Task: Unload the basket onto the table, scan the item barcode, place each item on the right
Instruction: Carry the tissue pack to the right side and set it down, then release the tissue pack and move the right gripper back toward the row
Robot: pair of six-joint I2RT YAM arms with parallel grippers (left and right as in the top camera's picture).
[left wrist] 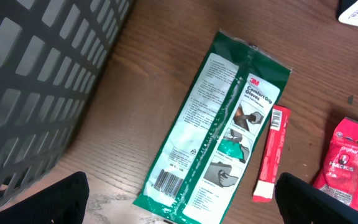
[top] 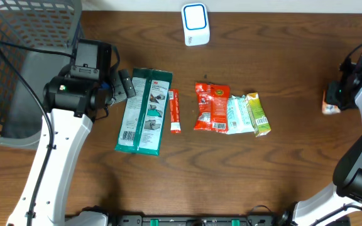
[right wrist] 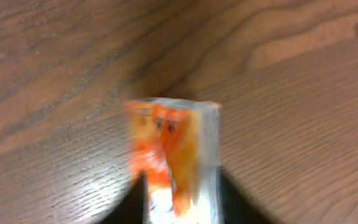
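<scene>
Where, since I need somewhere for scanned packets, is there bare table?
Free: the wood between the yellow-green packet and the orange packet, and the near strip below the row. Crowded: the row from the green glove pack to the yellow-green packet; the basket fills the left.

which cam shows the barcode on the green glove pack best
Left wrist: the green glove pack lies close up, its barcode lines clear. Overhead shows the whole pack but a tiny barcode. Right wrist shows none of it.
</scene>
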